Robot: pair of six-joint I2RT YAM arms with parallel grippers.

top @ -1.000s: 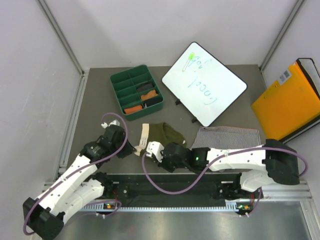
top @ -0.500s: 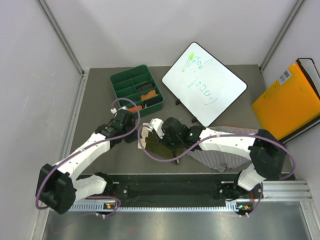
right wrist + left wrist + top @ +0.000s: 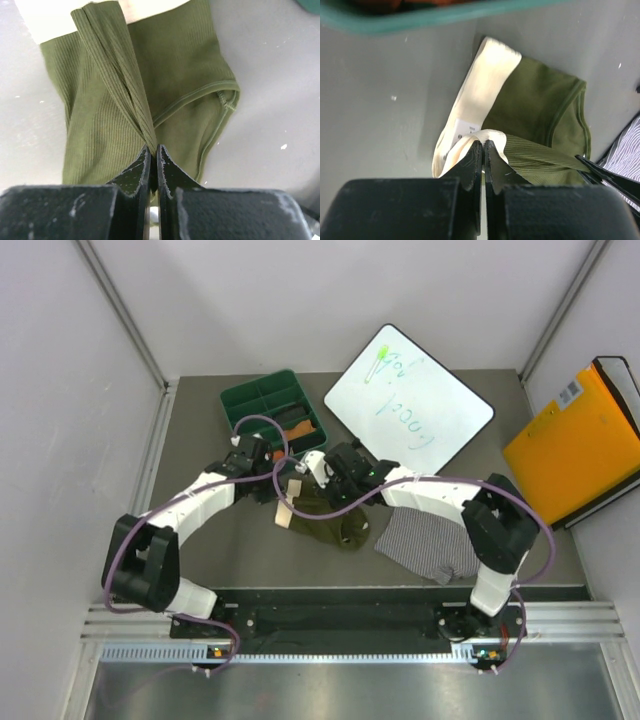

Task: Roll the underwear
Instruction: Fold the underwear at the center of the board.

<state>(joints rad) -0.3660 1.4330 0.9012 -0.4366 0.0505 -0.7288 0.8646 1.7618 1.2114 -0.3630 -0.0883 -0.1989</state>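
Arms angled inward, left end effector (image 3: pixel 483 150) and right end effector (image 3: pixel 153 150) pinching olive underwear (image 3: pixel 180 60)

The olive green brief (image 3: pixel 338 527) lay near the middle of the table, ribbed cloth with a stitched leg hem. Its cream waistband (image 3: pixel 482 82) was at the left end. The left gripper (image 3: pixel 483 146) pinched a raised loop of the waistband, and the right gripper (image 3: pixel 154 149) pinched a taut green fold. The grey-white striped brief (image 3: pixel 425 540) lay flat just to the right.
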